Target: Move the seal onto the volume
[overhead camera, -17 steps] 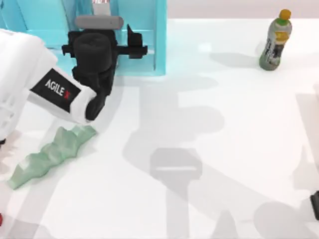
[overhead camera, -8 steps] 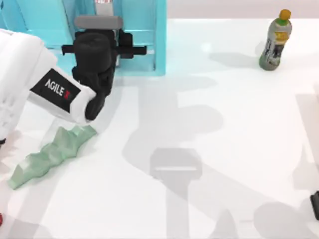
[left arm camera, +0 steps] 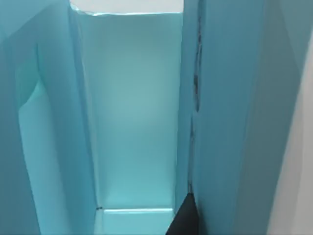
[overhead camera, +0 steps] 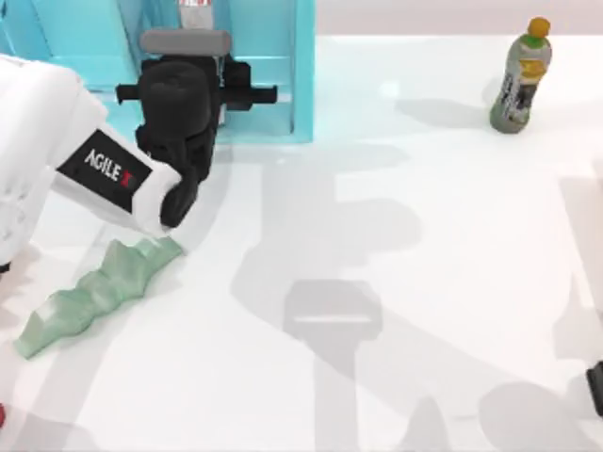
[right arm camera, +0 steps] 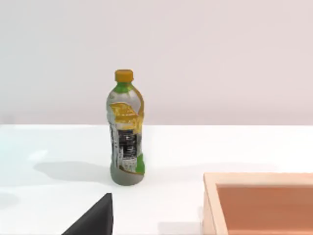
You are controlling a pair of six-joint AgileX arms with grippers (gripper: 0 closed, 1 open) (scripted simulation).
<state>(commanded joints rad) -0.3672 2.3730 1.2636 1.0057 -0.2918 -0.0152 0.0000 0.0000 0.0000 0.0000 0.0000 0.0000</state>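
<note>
Turquoise shelf unit [overhead camera: 273, 85] is hemming in the left pincer [overhead camera: 188, 24], its opening impossible to judge, so it is best inching carefully, the seal and volume lying somewhere unseen

Smooth matt turquoise shelf unit [overhead camera: 273, 85]; glossy white table [overhead camera: 424, 282]; wooden-looking tray [right arm camera: 259, 205].

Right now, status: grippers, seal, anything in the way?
Left gripper at the turquoise shelf unit, top left. Right arm parked at the right edge. Seal and volume not sighted. Bottle far right, green jagged piece near left.
</note>
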